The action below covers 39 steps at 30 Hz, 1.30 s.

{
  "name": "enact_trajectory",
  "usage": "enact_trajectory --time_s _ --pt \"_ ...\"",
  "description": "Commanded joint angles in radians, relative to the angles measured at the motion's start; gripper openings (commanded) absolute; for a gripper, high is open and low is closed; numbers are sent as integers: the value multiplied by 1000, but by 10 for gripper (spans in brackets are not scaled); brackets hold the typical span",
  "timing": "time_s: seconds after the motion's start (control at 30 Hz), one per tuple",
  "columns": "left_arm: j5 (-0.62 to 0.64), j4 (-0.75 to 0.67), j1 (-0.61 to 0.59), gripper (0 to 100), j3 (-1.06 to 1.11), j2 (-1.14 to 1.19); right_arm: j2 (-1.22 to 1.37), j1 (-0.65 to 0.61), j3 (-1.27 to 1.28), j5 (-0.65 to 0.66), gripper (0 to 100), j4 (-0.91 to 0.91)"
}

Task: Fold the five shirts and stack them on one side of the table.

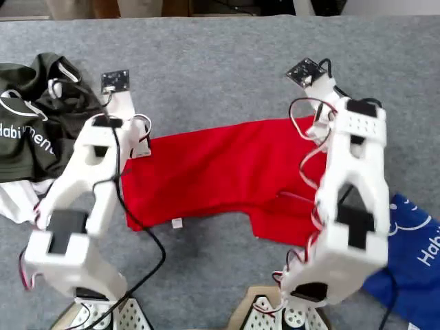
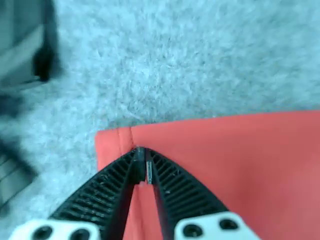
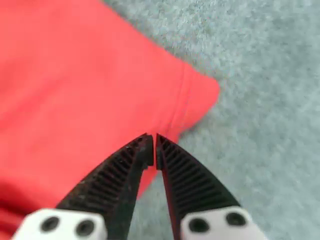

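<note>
A red shirt (image 1: 220, 172) lies spread across the middle of the grey table (image 1: 220, 69), its far edge running between my two grippers. My left gripper (image 1: 141, 146) is at the shirt's far left corner. In the left wrist view its jaws (image 2: 142, 162) are pressed together on the red hem (image 2: 240, 165). My right gripper (image 1: 313, 130) is at the shirt's far right corner. In the right wrist view its fingertips (image 3: 153, 147) pinch the edge of the red cloth (image 3: 75, 85), with the corner just beyond them.
A crumpled dark green shirt (image 1: 34, 117) lies at the far left, with white cloth (image 1: 14, 199) under its near side. A blue shirt (image 1: 405, 261) sits at the near right by the right arm's base. Bare grey table lies beyond the red shirt.
</note>
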Motion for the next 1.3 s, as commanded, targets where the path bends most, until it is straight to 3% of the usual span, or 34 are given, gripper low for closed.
enact_trajectory --time_s 0.0,0.3,0.67,0.87,1.27 --pt "6 66 3 19 -207 145 122 -8 -150 -17 37 -17" --pt "-2 252 -23 19 -641 429 387 2 -433 -11 37 -2" --pt "-11 450 -71 19 -934 562 380 -10 -591 52 37 279" --pt "-51 548 -72 19 -1040 562 183 -10 -469 55 37 322" --pt "-80 743 -25 19 -1154 516 -344 -18 58 97 41 190"
